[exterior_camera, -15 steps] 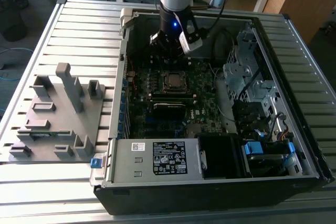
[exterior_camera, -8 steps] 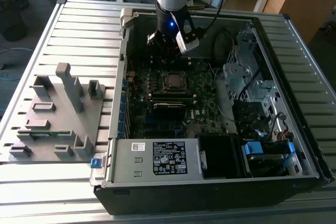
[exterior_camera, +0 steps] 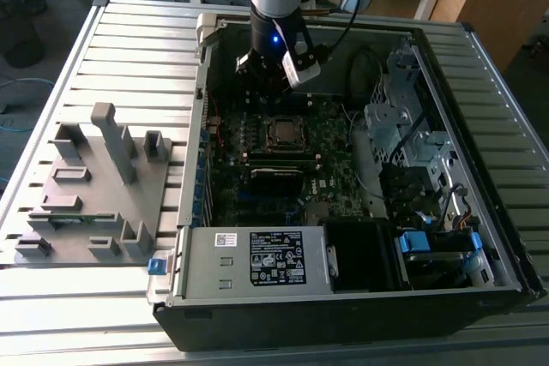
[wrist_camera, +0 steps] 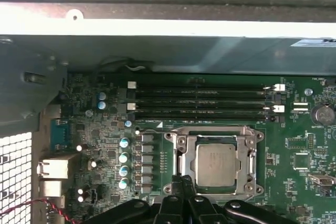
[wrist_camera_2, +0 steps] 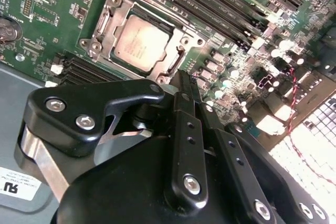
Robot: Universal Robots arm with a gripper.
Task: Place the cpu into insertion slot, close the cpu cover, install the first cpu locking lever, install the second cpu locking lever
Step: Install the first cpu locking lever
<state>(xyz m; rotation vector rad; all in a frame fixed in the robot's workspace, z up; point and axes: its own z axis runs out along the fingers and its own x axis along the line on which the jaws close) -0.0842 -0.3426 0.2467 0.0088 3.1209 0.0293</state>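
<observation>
Firstly, worktop: slatted grey metal worktop carrying everything.
Fixture: pale grey plastic plate with upright pegs and blocks, at nine o'clock in the exterior view, just beside the case.
Case: open black tower computer case lying on its side, spreading from the centre to three o'clock.
Board: dark green circuit board on the case floor.
End effector: black two-finger end effector, near the socket at its twelve o'clock in the exterior view. Its fingertips are drawn together with nothing between them. Whether they touch the silver frame I cannot tell.
Memory: long black memory sticks, at the socket's six o'clock in the exterior view.
Insertion slot: small square black socket with a silver rim, near the middle of the board.
Cpu: small flat square chip with a dull grey metallic top, seated in the insertion slot.
Cpu cover: thin silver metal frame, lying flat around the chip, whose top shows through the cut-out.
Drive cage: bare silver sheet-metal cage, at three o'clock inside the case.
</observation>
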